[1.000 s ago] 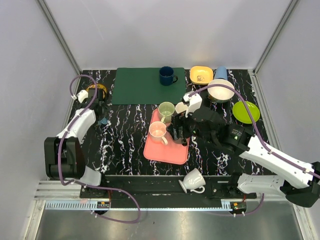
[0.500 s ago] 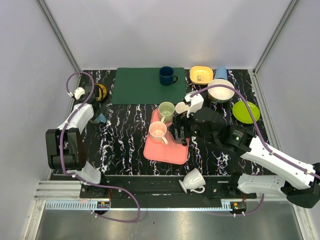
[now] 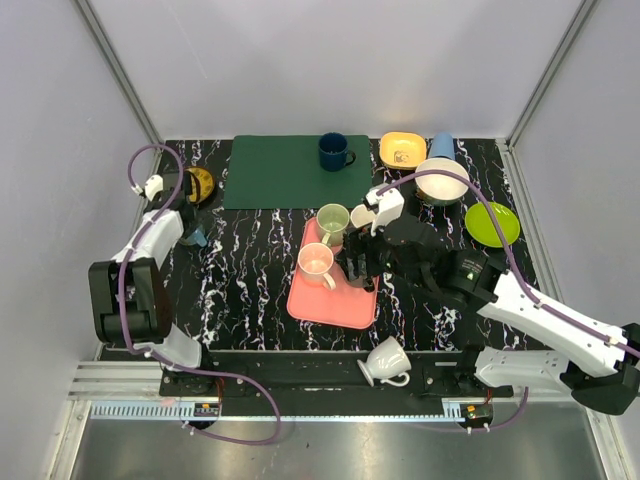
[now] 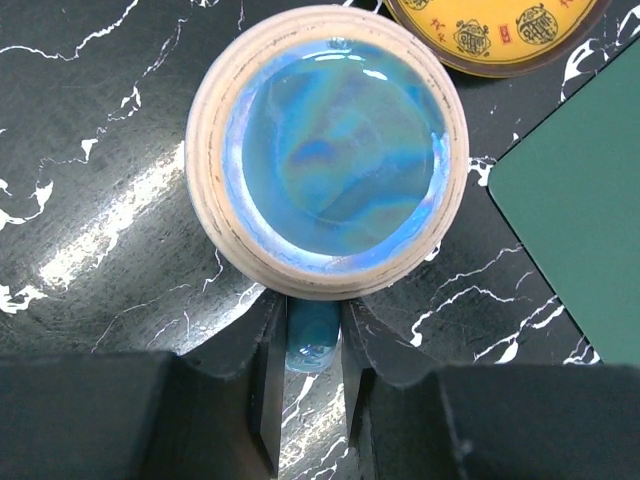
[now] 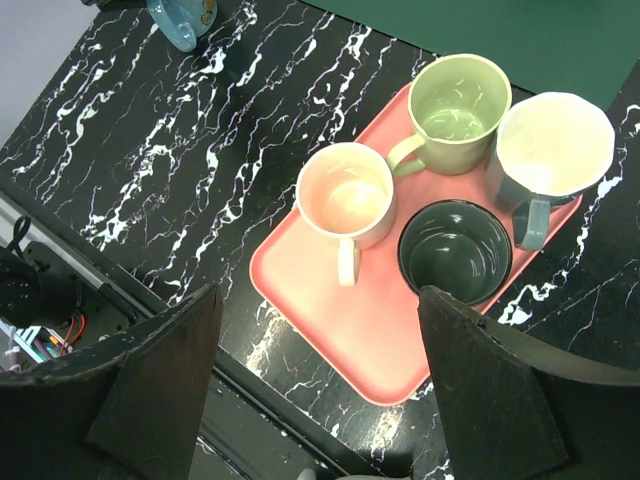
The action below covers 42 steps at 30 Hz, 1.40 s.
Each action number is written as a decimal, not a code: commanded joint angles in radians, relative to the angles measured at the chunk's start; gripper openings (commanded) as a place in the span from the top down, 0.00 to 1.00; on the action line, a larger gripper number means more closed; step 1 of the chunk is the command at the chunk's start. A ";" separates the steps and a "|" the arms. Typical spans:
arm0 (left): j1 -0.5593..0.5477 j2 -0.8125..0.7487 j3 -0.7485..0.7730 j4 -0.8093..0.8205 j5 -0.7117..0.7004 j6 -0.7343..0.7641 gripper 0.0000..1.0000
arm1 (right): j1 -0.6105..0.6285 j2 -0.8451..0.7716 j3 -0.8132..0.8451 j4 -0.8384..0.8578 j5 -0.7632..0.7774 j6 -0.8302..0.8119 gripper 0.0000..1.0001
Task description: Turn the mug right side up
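A blue mug [image 4: 326, 150] stands upside down on the black marble table, its unglazed base ring facing up. Its handle [image 4: 312, 335] points toward my left gripper [image 4: 310, 320], whose two fingers press against the handle from both sides. From above, the mug [image 3: 197, 237] sits at the far left under the left gripper [image 3: 193, 226]. It also shows at the top edge of the right wrist view as the mug [image 5: 183, 18]. My right gripper [image 5: 320, 380] hangs open above the pink tray [image 5: 330, 330], holding nothing.
On the pink tray [image 3: 330, 300] stand a pink mug [image 3: 316, 262], a green mug [image 3: 333, 222], a dark mug [image 5: 455, 250] and a pale mug [image 5: 553, 145]. A yellow dish [image 4: 500, 30] lies just behind the blue mug, a green mat [image 3: 285, 170] to its right. A white mug [image 3: 385, 362] lies at the front edge.
My left gripper has moved toward the back left over the blue mug, and its jaws have closed in on the handle. The right arm has barely moved.
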 commanded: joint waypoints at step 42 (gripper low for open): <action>-0.184 -0.918 -0.185 0.504 0.847 -0.471 1.00 | -0.228 0.454 -0.150 1.461 -0.954 0.941 0.07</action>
